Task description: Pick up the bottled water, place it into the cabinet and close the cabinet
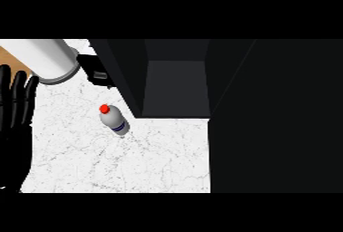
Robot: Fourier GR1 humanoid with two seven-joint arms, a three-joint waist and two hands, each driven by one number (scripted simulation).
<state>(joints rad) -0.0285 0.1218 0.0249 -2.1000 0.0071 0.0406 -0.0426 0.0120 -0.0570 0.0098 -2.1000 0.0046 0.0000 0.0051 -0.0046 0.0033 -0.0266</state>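
No readable text anywhere; the bottled water [115, 121] shows only a dark blue band [120, 129], possibly a label, too small to read.

This looks like a kitchen. A white, grey-veined marble surface [100, 163] fills the near left of the view, like a worktop. A dark cabinet [178, 86] with an open compartment takes up the far side and the right. At the far left, a white cylinder [47, 59] lies beside a patch of wood [10, 55].
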